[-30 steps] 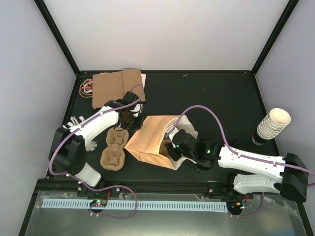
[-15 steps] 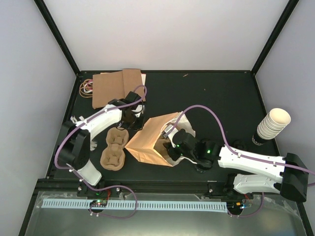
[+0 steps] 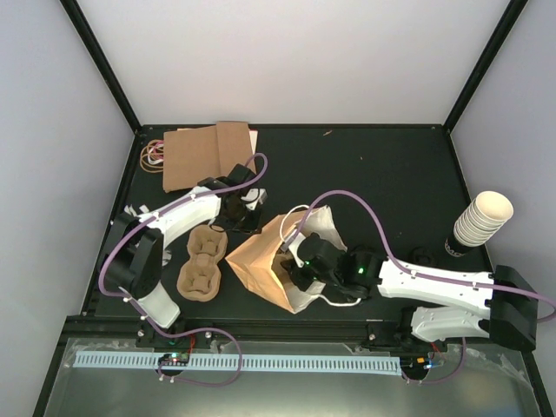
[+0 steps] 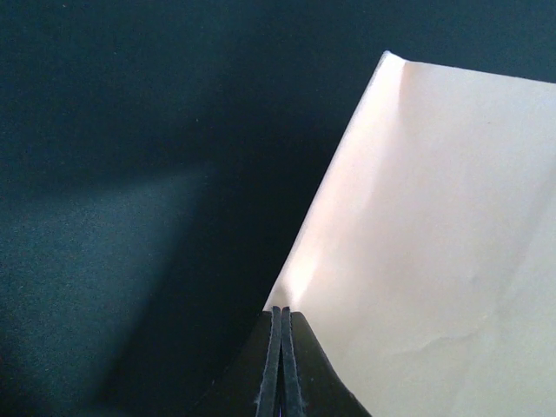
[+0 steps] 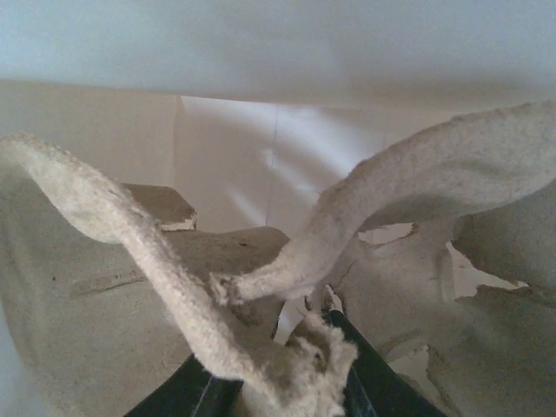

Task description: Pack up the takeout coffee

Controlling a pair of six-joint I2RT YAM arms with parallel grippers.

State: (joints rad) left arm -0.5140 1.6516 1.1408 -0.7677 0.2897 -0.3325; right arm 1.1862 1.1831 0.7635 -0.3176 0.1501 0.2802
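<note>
Top: we see paper bag (image 3: 261,256) swung round since a second ago, right gripper (image 3: 300,259) deeper in its mouth. Likely coffee cup (image 3: 423,254) near cream cups (image 3: 482,217), unpacked.
Left wrist: left gripper (image 4: 280,356) fully closed, seemingly pinching bag edge.
Right wrist: gripper partly closed, clamping pulp tray (image 5: 408,200) inside bag. We spot no cups in it, so coffee comes later.

The left arm (image 3: 178,217) and right arm (image 3: 434,282) are white shells between black joint blocks. The left gripper (image 4: 280,310) ends in two thin, flat black fingers with pale edges; the right gripper (image 5: 276,356) is glossy black. Behind each claw trails a purple cable (image 3: 365,204). A small green light (image 3: 359,271) glows behind the right claw.
</note>
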